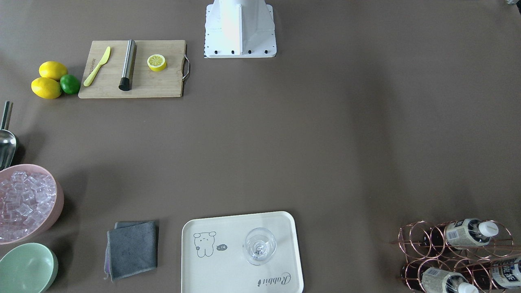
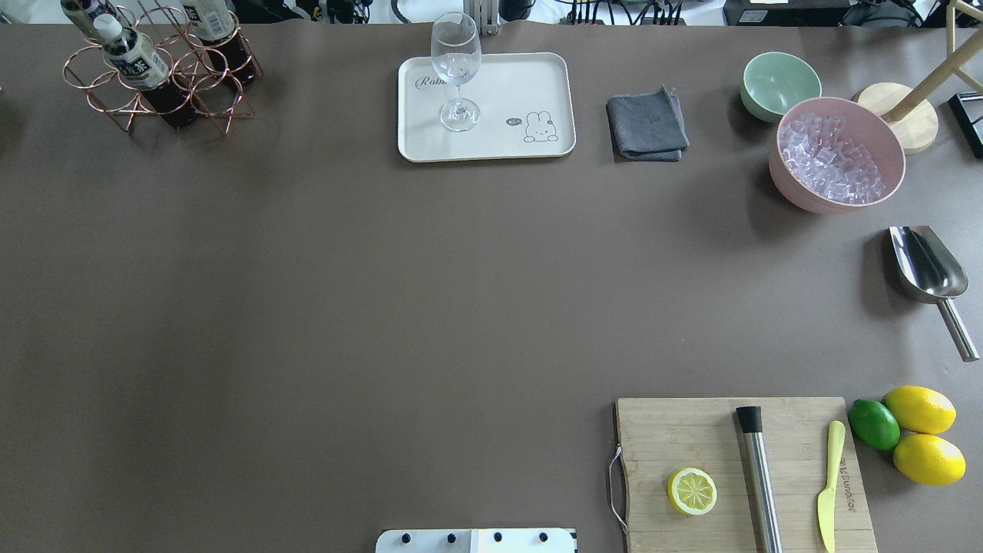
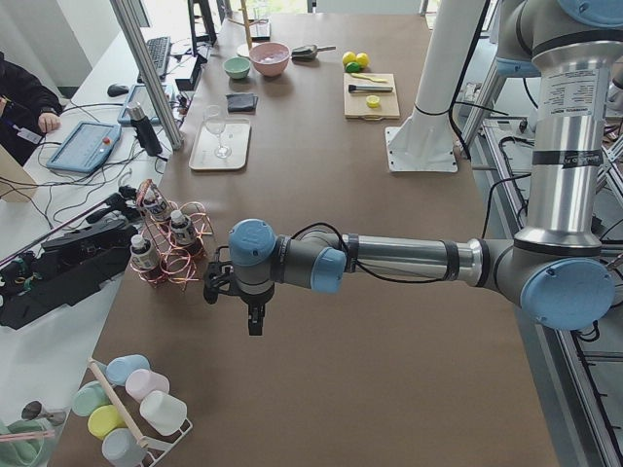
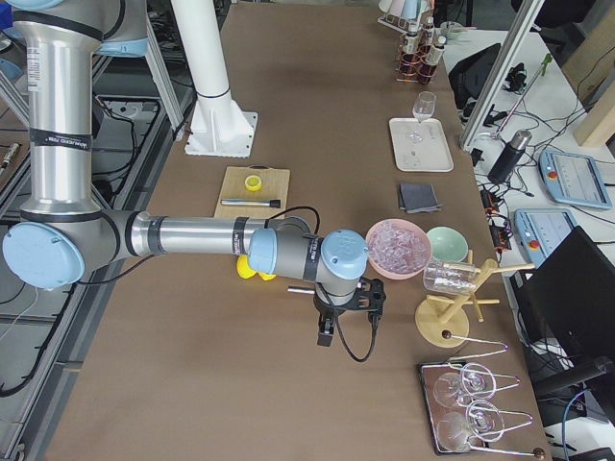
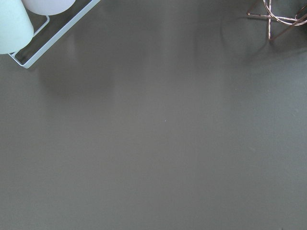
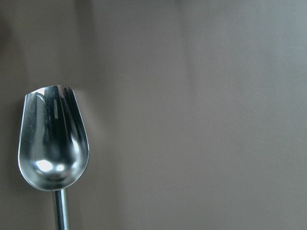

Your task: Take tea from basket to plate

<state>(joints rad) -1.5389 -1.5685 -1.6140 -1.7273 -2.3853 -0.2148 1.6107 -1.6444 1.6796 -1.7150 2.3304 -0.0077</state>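
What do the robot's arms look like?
Both the left arm and right arm are shiny silver tubes with light blue round joint caps, thin black cables and white label stickers. The left gripper and right gripper are black.

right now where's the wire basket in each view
Front-facing: basket bottom right corner.
Overhead: top left corner.
Exterior left: left of centre.
Exterior right: far end, top right of centre.
Left wrist: only a wire foot, top right corner.
Right wrist: not in it.
Landmark: the plate with the glass, next along the same table edge.
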